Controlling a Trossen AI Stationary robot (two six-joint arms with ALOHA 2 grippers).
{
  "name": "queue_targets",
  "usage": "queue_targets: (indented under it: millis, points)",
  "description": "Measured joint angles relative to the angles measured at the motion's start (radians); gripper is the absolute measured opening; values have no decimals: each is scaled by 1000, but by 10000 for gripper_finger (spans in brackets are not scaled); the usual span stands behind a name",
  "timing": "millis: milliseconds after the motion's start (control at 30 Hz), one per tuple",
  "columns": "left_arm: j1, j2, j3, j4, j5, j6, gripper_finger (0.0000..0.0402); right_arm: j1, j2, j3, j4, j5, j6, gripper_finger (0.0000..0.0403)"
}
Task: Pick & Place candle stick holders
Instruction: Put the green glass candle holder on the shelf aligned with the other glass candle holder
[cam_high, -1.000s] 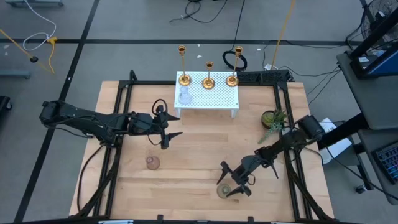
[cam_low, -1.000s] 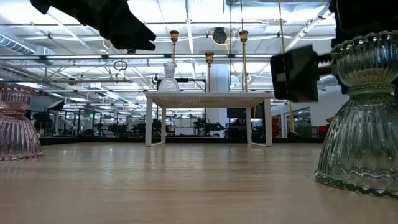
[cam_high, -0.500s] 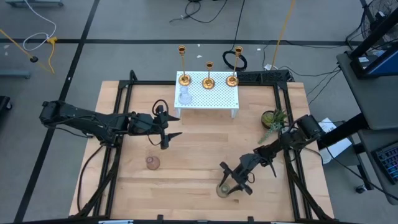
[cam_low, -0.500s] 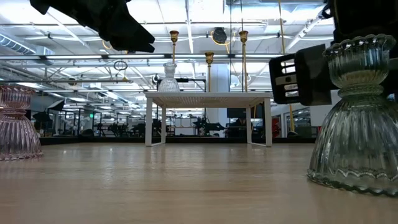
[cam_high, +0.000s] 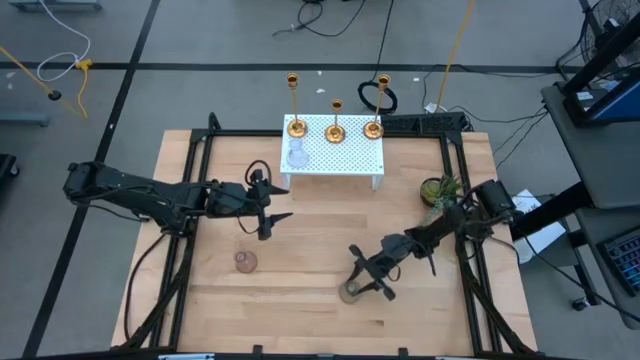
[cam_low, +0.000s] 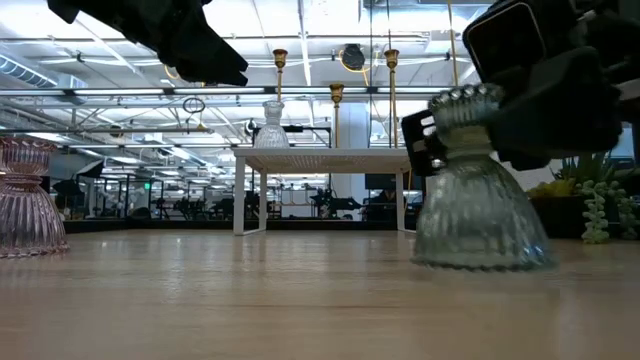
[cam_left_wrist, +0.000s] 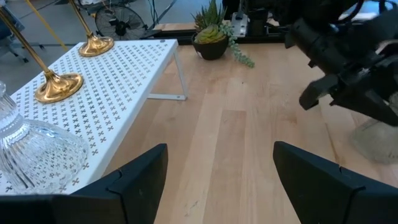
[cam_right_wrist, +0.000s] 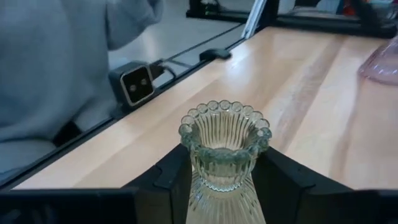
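Observation:
My right gripper (cam_high: 362, 280) is shut on the greenish glass candle stick holder (cam_high: 348, 293) near the table's front, right of the middle. A pink glass holder (cam_high: 245, 262) stands on its base to the left. On the white perforated stand (cam_high: 350, 160) at the back are three gold candlesticks (cam_high: 335, 128) and a clear glass holder (cam_high: 297, 155). My left gripper (cam_high: 278, 218) hangs open in front of the stand's left end, touching nothing. My right gripper pinches the greenish holder's narrow neck (cam_right_wrist: 224, 171), just under its beaded rim, between its two fingers (cam_right_wrist: 177, 180). The fingers slant down from the table's right. The holder (cam_low: 480, 210) is tipped a little, its top leaning left. Whether its base is clear of the table I cannot tell.
A small green potted plant (cam_high: 437, 190) stands at the right edge. The black frame rails (cam_high: 200, 180) run along the table's sides. A small camera (cam_right_wrist: 137, 84) sits at the near edge, with a person in grey (cam_right_wrist: 62, 56) behind it. Bare wood (cam_high: 310, 240) lies between the arms.
My right gripper has shut on the greenish holder's neck and has gone with it a little toward the table's left and far edges. The holder has moved along from its place near the front edge and now stands tipped.

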Motion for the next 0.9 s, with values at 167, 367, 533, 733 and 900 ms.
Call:
queue_targets:
  millis: [167,367,533,733,900]
  points:
    - [0,0,0,-14,0,0,298,-36,0,0,55,1,-2,143]
    - [0,0,0,-14,0,-1,298,-110,-79,0,89,31,-7,138]
    - [0,0,0,-13,0,-1,298,-184,-228,0,85,210,-111,142]
    - [0,0,0,-9,-1,1,298,-279,-362,35,44,546,-259,140]
    - [0,0,0,22,-1,4,298,-391,-361,152,-116,580,-232,142]
